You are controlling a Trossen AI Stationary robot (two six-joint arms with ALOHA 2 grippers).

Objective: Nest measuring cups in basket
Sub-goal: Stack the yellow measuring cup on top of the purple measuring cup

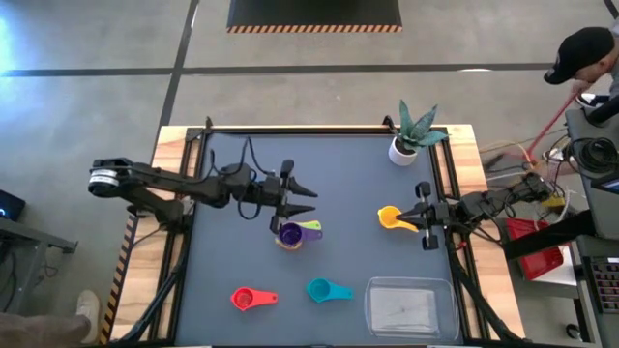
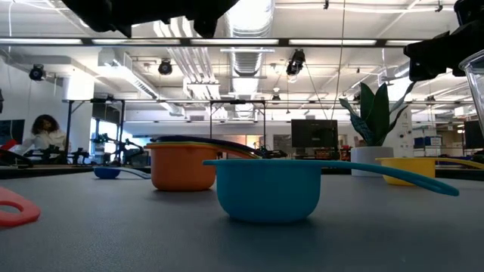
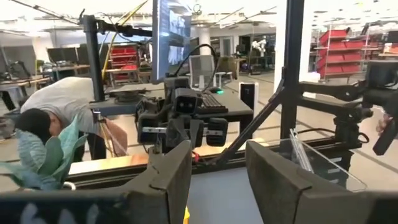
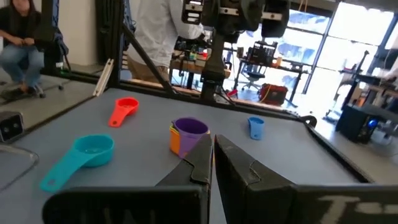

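I have the left pincer (image 1: pixel 308 202) half-open and empty high up behind the purple-topped cup stack (image 1: pixel 290 235), far from the basket (image 1: pixel 408 306), right pincer (image 1: pixel 423 217) shut well above the yellow cup (image 1: pixel 391 217); next, I'd judge, fetch another cup.

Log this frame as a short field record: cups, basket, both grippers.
stack: purple cup on top of nested cups, mid-table; orange cup outermost in low view
loose cups: red cup, teal cup, yellow cup, blue cup
basket: near right corner, no cup inside
left gripper: above table beside the stack, fingers parted, holding nothing
right gripper: high above the yellow cup, fingers shut
plant pot: far right of table
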